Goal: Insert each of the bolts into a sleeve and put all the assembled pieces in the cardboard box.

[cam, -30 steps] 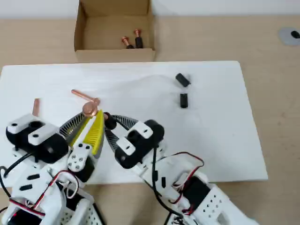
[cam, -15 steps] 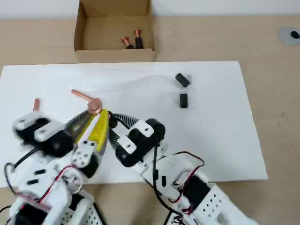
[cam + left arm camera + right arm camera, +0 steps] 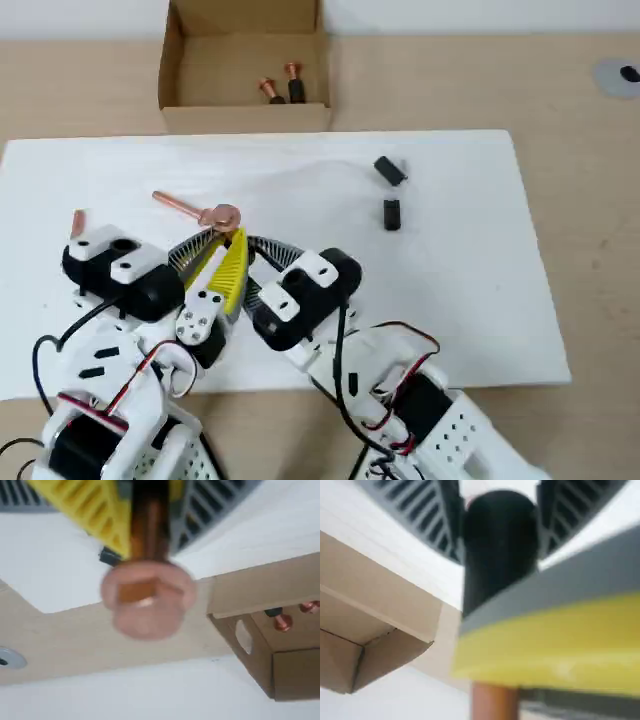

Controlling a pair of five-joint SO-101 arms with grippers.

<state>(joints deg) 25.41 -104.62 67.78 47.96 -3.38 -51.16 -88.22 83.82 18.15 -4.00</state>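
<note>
My left gripper (image 3: 221, 238), with one yellow and one grey finger, is shut on a copper bolt (image 3: 224, 216) whose round head (image 3: 147, 598) points away from the arm. Right beside it, my right gripper (image 3: 251, 254) is shut on a black sleeve (image 3: 500, 545). In the right wrist view the yellow finger (image 3: 555, 645) crosses just in front of that sleeve, with the bolt's shaft (image 3: 492, 702) below it. Another bolt (image 3: 178, 205) lies on the white mat (image 3: 460, 300), and a third (image 3: 78, 221) pokes out behind the left arm. Two loose sleeves (image 3: 389, 170) (image 3: 392, 214) lie further right.
The cardboard box (image 3: 245, 118) stands open beyond the mat's far edge, with two assembled pieces (image 3: 270, 90) (image 3: 295, 82) inside. It also appears as the box (image 3: 265, 625) in the left wrist view. Both arm bases crowd the near edge.
My left gripper has carried the bolt to the right and further from the near edge, close against the right gripper's sleeve. The right arm shifted only slightly.
</note>
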